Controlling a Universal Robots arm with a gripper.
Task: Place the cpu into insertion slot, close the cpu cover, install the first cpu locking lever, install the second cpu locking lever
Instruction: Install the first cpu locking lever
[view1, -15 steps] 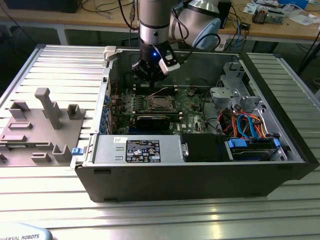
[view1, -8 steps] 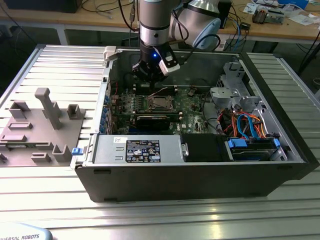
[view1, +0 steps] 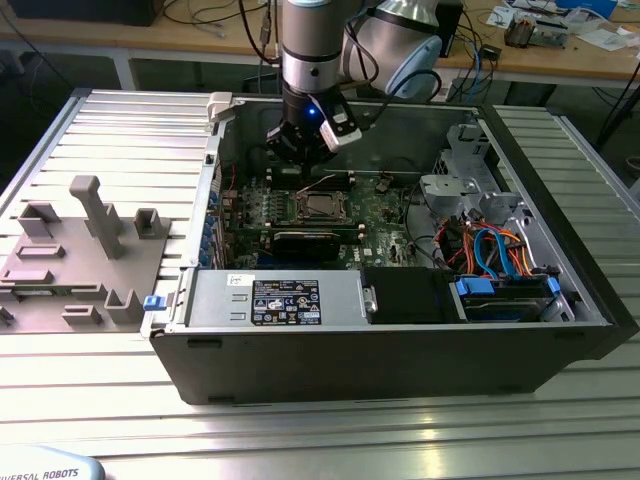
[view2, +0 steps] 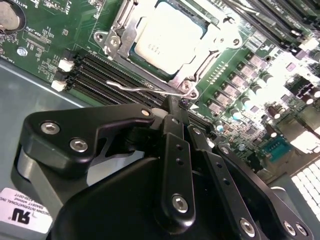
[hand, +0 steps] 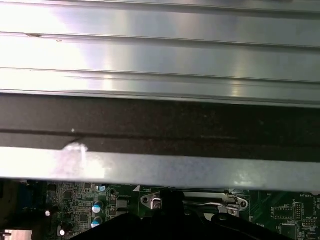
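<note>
Gripper (view2: 172, 107) inside open computer case (view1: 400, 350), over green circuit board (view2: 45, 45), beside socket. Fingers (view2: 172, 145) drawn together, tips at thin wire locking lever (view2: 145, 89); whether lever is actually pinched cannot be told. Lever stands raised, clear of its latch.

Cpu (view2: 167, 32) seated in insertion slot (view2: 150, 56), silver top exposed. Cpu cover (view2: 212, 47) lies closed around cpu. In exterior view, gripper (view1: 300, 150) hangs just behind socket (view1: 322, 207).

White label (view2: 22, 215) on grey case surface, print partly cut off. Sticker (view1: 285, 302) on grey power supply, too small to read.
</note>
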